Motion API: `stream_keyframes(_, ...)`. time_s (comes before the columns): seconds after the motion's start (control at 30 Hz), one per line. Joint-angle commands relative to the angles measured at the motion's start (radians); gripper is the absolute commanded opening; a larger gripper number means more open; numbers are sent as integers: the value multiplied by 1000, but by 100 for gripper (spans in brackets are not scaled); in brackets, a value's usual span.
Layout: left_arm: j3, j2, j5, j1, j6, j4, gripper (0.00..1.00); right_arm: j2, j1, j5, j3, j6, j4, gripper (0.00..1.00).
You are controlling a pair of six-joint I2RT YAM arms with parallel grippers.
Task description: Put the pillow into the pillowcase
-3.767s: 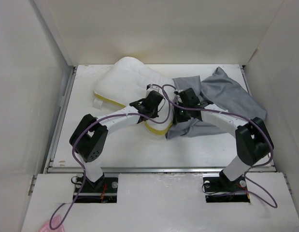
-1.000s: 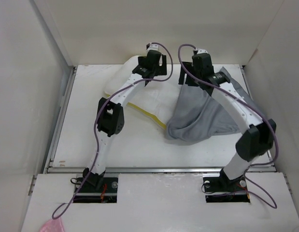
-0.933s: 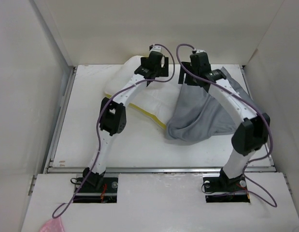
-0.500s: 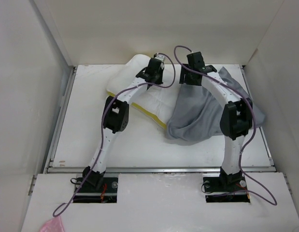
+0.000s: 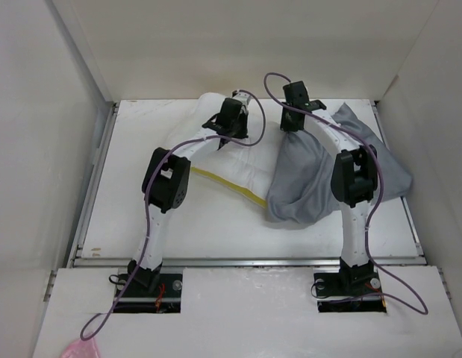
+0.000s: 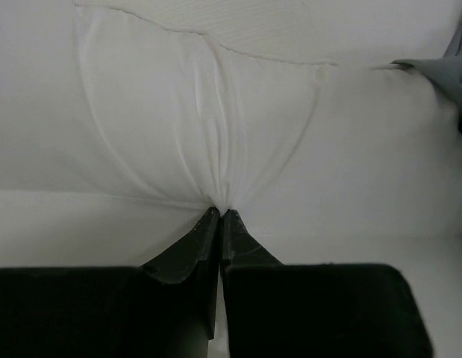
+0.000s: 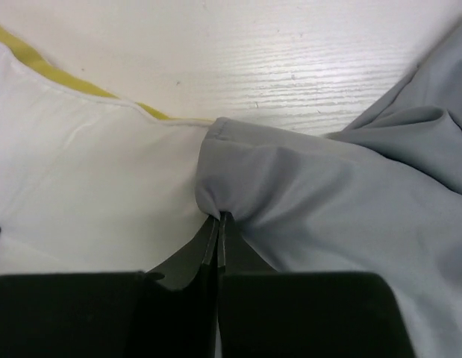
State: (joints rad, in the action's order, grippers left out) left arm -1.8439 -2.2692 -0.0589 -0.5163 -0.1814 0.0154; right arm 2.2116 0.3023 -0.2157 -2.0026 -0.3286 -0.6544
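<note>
Everywhere white: walled booth [image 5: 51, 112], wood-grain table [image 5: 208, 224] beneath pillow [image 5: 238, 160] and pillowcase [image 5: 301, 179].

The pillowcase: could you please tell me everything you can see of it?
The pillowcase is a plain grey, soft, wrinkled fabric sack, spread on the right side of the table. The right gripper is shut on a pinched fold at its far left corner. Its left edge lies against the white pillow.
</note>
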Motion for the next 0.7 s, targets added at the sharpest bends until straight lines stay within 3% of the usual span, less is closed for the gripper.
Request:
stream_keyframes(0.0,61,148,-70,-24,-7,-35,0,-24,-2,44,-56,-6,19,0)
stream_keyframes(0.17,176,310,-79,-42,-21,-101,0,-78,9,312,-47,65,61,0)
stream_keyframes(0.4,284,494,-29,-82,-30,-169,0,-101,106,418,-140,109,15,0)
stream_keyframes(0.67,328,540,235,-94,-183,-169,0,-130,127,677,-185,-9,33,0)
